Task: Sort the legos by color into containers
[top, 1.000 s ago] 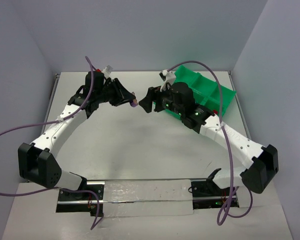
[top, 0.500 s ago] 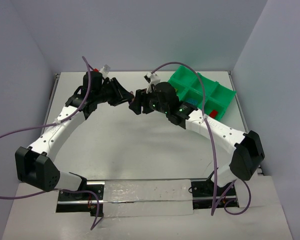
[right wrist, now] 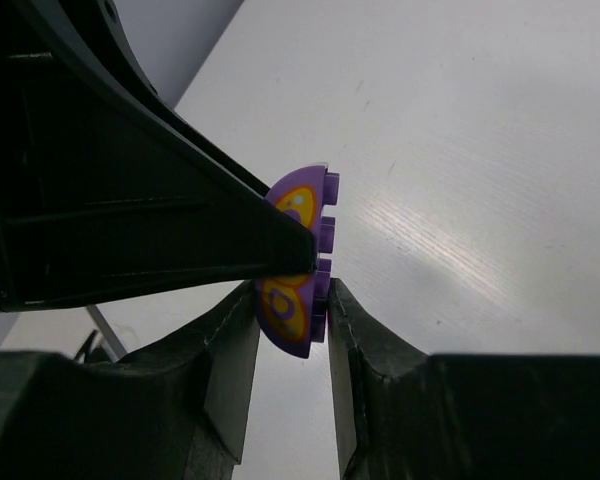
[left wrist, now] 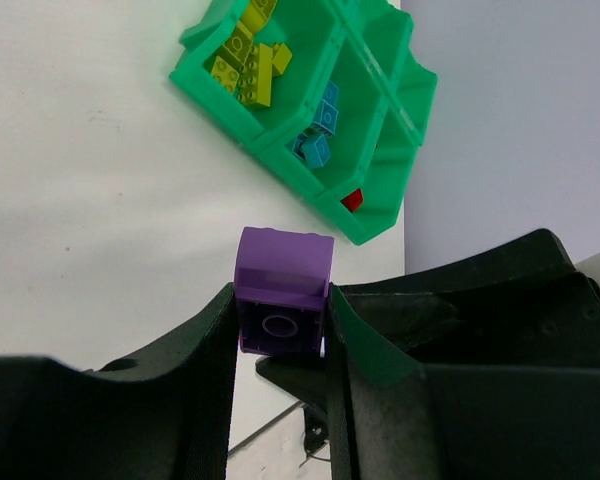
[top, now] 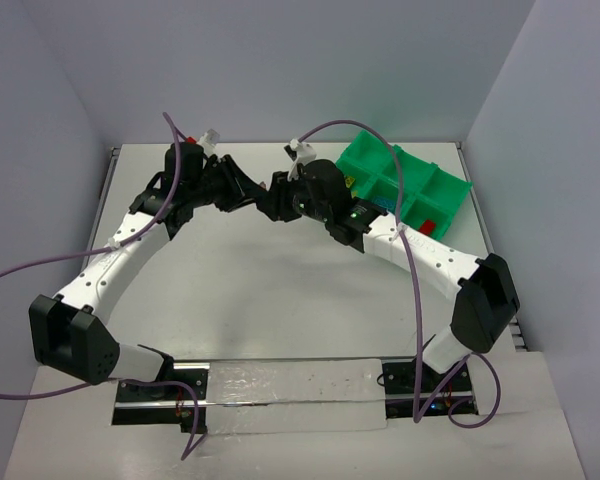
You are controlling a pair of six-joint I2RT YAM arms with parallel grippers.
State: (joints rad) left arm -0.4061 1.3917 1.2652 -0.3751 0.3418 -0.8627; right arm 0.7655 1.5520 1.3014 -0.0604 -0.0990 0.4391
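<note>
Step in hand, as I judge it: hand-over of one purple brick [left wrist: 283, 290] from left gripper [top: 250, 192] to right gripper [top: 271, 197].

Position: the grippers meet nose to nose above the table [top: 280, 290], toward 12 o'clock in the top view. The green tray [top: 458, 190] lies to the 3 o'clock side of them, apart from both.

Left fingers: pinching the brick on two opposite sides, hollow underside toward the left wrist camera.

Right fingers: spread just wider than the brick, one on each flank. Right wrist view shows them at or almost at its faces; cannot tell whether they are pressing.

Tray contents, left wrist view: yellow bricks [left wrist: 242, 60], blue bricks [left wrist: 318, 130], one red brick [left wrist: 352, 200], each colour in its own compartment. No purple seen there.

To do it well:
- Right fingers should clamp firmly on the flat faces before the left ones loosen.
- Left should release slowly and back straight off toward 9 o'clock, without twisting the brick.
- Risk: a small brick in a shallow grip may slip and fall to the table.
- Then carry toward 3 o'clock, to a compartment free of other colours.
</note>
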